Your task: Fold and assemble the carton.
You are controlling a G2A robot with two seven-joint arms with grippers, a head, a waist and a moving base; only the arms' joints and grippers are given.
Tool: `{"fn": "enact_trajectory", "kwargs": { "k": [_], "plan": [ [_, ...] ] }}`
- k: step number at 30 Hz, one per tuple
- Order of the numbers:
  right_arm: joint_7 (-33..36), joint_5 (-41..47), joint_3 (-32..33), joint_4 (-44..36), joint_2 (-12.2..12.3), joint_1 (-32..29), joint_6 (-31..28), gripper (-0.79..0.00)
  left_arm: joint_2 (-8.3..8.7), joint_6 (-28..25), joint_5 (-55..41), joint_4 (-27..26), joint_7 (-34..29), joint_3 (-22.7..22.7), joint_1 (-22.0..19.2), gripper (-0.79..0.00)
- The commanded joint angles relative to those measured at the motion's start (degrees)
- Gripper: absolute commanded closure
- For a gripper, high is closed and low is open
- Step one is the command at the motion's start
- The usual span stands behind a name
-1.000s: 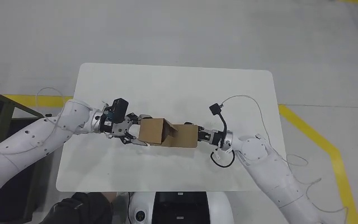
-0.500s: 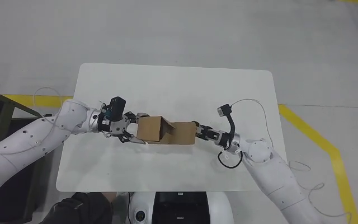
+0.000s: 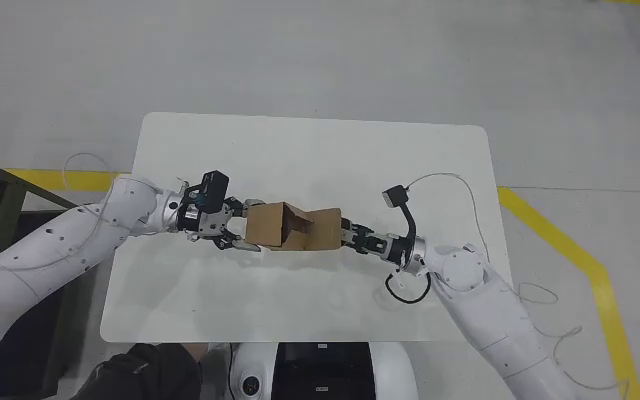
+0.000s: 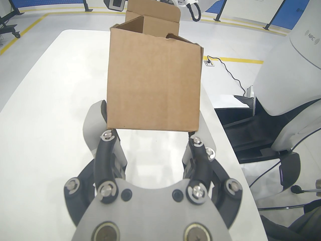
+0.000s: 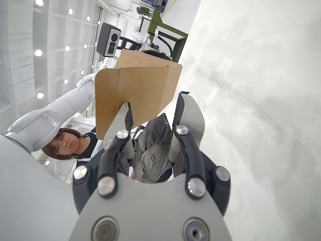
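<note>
Left wrist view: left gripper [image 4: 150, 121] clamps the open, part-folded carton [image 4: 153, 83].

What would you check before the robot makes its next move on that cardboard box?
1. Hold: left gripper clamps the carton from both sides: ok.
2. Free hand: right gripper open at the flap: ok.
3. Box body squared up: ok.
4. Flap folded closed: not ok, it sticks out.
5. Box resting on the table: no, it is held above it.
</note>
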Motion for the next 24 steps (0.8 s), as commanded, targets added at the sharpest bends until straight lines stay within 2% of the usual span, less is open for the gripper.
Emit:
{"fn": "enact_trajectory", "kwargs": {
  "k": [1, 10, 20, 24],
  "plan": [
    [-0.24, 0.27, 0.29, -0.04, 0.06, -0.19, 0.05, -0.336, -0.17, 0.00, -0.29, 0.04, -0.52, 0.00, 0.01, -0.520],
    [0.59, 4.23, 0.37, 1.14, -0.06, 0.24, -0.66, -0.336, -0.58, 0.00, -0.86, 0.46, -1.78, 0.00, 0.06, -0.526],
    [-0.25, 1.20, 0.60, 0.00, 0.06, 0.35, -0.79, -0.339, -0.87, 0.00, -1.58, 0.87, -3.49, 0.00, 0.11, -0.523],
    [-1.02, 3.17, 0.65, 0.18, -0.04, 0.10, -0.95, -0.342, -0.87, 0.00, -1.91, 0.53, -3.53, 0.00, 0.03, -0.514]
  ]
}}
